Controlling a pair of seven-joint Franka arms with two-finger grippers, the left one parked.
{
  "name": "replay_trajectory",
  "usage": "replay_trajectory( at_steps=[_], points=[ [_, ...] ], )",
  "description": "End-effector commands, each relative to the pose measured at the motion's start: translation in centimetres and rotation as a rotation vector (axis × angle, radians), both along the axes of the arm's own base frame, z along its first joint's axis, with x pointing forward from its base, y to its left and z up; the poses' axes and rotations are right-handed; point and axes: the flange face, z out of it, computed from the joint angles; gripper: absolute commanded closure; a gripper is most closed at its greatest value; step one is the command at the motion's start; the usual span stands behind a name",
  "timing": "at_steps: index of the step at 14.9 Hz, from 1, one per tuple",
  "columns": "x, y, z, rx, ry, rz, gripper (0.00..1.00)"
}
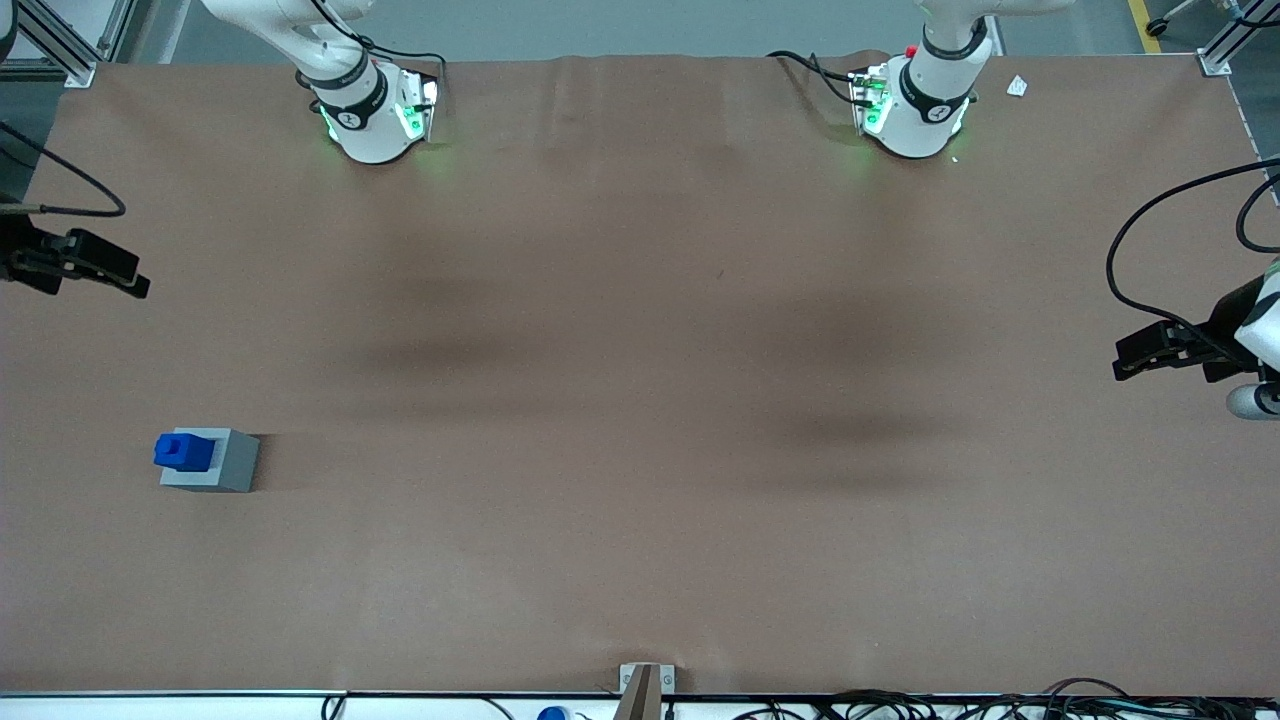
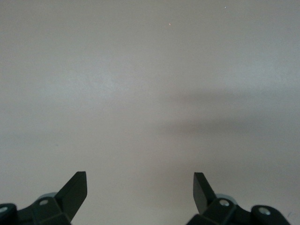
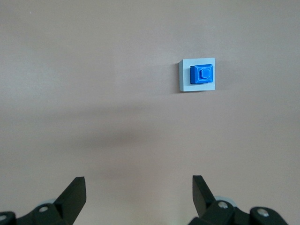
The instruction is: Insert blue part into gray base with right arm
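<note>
— So, where's the blue part (image 1: 183,451) sitting?

— On my front view it stands in the top of the gray base (image 1: 212,461), sticking up out of it. From the right wrist camera I look straight down on the pair: the blue part (image 3: 202,75) fills the recess, its narrower stub facing up, with the gray base (image 3: 184,75) showing as a pale border around it, wider on one side.

— And where's the base itself?

— Resting on the brown table (image 1: 640,400), toward the working arm's end, closer to the front camera than the arm's pedestal.

— What about the gripper (image 1: 100,268)?

— It hangs up at the edge of my front view, well apart from the base and farther from that camera. On the wrist view the gripper (image 3: 139,197) has its two black fingers (image 3: 75,194) spread wide with nothing between them, only bare table below
</note>
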Motion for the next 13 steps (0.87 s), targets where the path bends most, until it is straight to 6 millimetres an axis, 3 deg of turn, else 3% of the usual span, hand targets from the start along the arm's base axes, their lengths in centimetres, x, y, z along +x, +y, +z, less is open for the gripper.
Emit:
replay_trajectory(
  at_steps=[1, 13],
  points=[
    [-3.6, 0.9, -0.1, 0.019, -0.059, 0.002, 0.0],
    [-4.5, 1.2, 1.0, 0.009, -0.054, 0.018, 0.0]
  ],
)
